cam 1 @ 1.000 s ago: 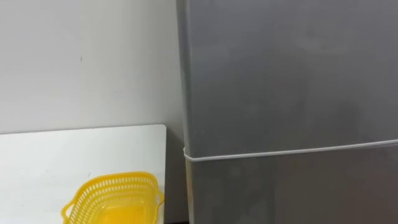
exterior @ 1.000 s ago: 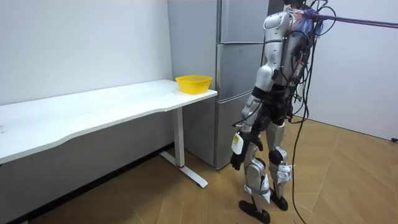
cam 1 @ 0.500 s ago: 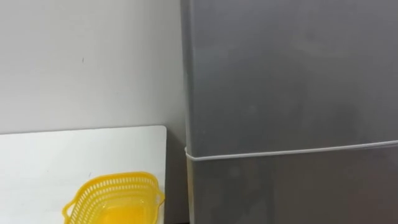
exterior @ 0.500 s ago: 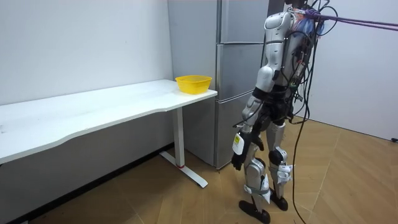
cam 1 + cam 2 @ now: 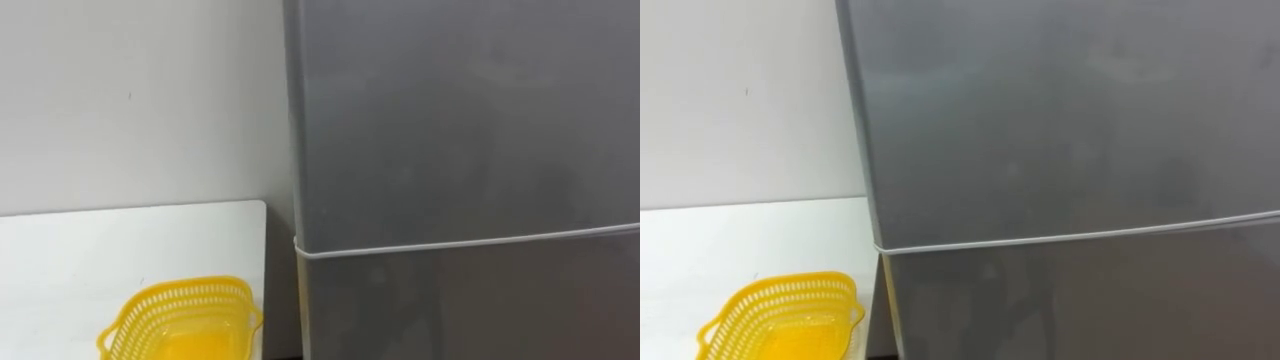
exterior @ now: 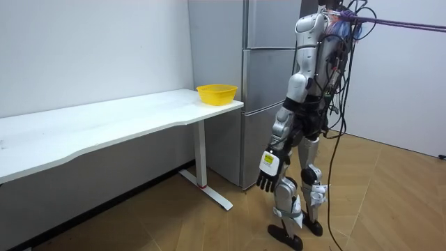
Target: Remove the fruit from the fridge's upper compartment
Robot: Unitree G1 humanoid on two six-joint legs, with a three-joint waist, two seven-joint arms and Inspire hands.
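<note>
The grey metal upper fridge door stands closed straight ahead of you, its contents hidden. Your left robot hand hangs open beside the thigh, well below it: reach up and forward.

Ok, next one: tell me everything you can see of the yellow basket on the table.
The yellow basket is a small plastic one with latticed walls, a wavy flared rim and a solid-looking bottom. It stands upright on the white table, at the end corner next to the grey fridge but apart from it. Nothing can be seen inside it, though the eye views cut off its near part. Only the table touches it.
</note>
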